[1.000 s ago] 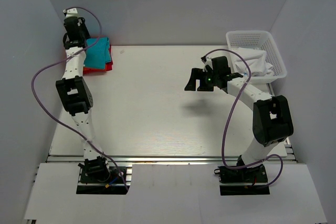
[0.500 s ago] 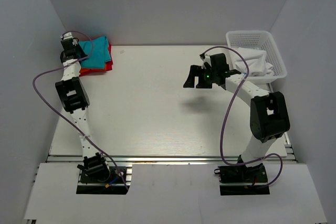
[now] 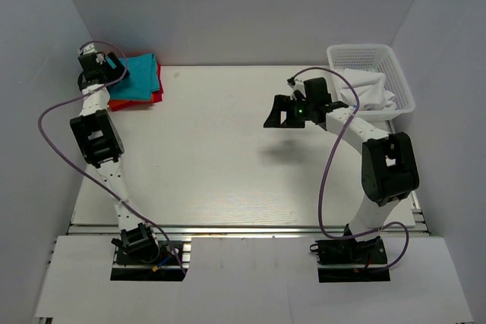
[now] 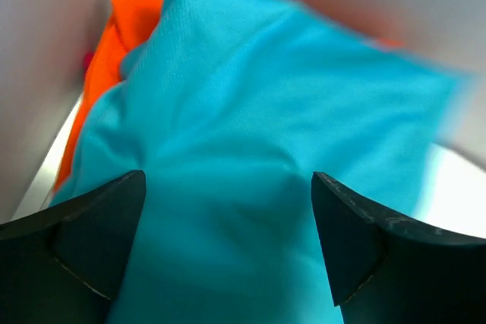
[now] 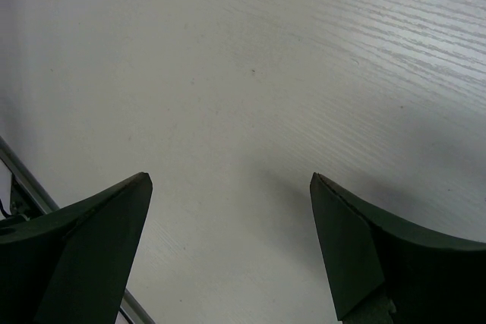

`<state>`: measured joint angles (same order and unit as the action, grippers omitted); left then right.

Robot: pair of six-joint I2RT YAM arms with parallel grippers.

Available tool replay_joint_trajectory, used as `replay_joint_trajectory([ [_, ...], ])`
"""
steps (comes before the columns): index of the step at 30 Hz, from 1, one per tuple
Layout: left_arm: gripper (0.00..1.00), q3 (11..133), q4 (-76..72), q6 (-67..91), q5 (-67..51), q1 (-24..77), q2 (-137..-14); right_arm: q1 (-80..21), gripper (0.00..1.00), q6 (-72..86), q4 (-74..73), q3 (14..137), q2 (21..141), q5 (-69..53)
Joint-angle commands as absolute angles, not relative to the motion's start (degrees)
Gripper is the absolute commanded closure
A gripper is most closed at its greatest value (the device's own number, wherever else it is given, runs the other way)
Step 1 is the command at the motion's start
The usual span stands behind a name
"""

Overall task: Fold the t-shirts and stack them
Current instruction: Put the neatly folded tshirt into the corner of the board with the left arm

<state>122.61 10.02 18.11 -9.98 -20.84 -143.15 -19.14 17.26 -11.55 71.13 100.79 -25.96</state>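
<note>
The left claw (image 4: pixel 228 187) is spread wide with nothing between its fingers. It hangs just above the teal shirt (image 4: pixel 250 104), which lies on top of a stack in the far left corner of the table (image 3: pixel 220 172). An orange shirt (image 4: pixel 121 36) shows from under the teal one at one side, and a red shirt (image 3: pixel 156 96) peeks out along the stack's edge. The right claw (image 5: pixel 228 187) is also wide open and empty, held over bare tabletop well apart from the stack. Behind it, at the far right, a white basket (image 3: pixel 363 52) holds white cloth (image 3: pixel 368 90).
</note>
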Motion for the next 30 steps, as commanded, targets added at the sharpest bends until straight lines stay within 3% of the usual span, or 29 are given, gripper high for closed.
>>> replay_joint_trajectory([
  [1,0.00,122.2,7.2,17.0,-10.0,-19.6,-131.5,-19.4,0.10,14.7,-7.7,69.0,97.1,-30.6],
  [5,0.00,128.1,14.6,17.0,-11.1,-18.3,-132.3,-20.1,0.10,13.4,-4.2,64.4,94.0,-29.7],
  [8,0.00,123.6,15.6,16.1,-11.1,-16.0,-129.0,-20.2,0.10,12.0,-4.0,61.4,89.1,-25.4],
  [14,0.00,97.3,8.4,11.7,-1.3,-7.0,-108.8,-20.1,0.10,12.0,-0.1,52.8,79.3,-25.2],
  [17,0.00,87.7,7.2,11.1,-1.3,-3.7,-96.2,-20.1,0.10,14.2,2.7,47.9,74.6,-23.9],
  [20,0.00,67.6,2.4,14.0,-0.1,1.4,-86.2,-19.9,0.10,17.1,5.3,41.6,69.0,-21.7],
  [23,0.00,57.6,1.7,17.5,-0.1,7.6,-77.2,-19.9,0.10,19.6,7.3,36.0,62.6,-15.4],
  [27,0.00,51.2,1.2,20.0,1.1,18.6,-74.4,-19.8,0.10,20.3,6.9,29.9,53.7,-8.5],
  [30,0.00,54.5,7.3,19.5,11.8,29.6,-78.9,-19.8,0.10,21.2,6.3,26.9,49.0,-4.8],
])
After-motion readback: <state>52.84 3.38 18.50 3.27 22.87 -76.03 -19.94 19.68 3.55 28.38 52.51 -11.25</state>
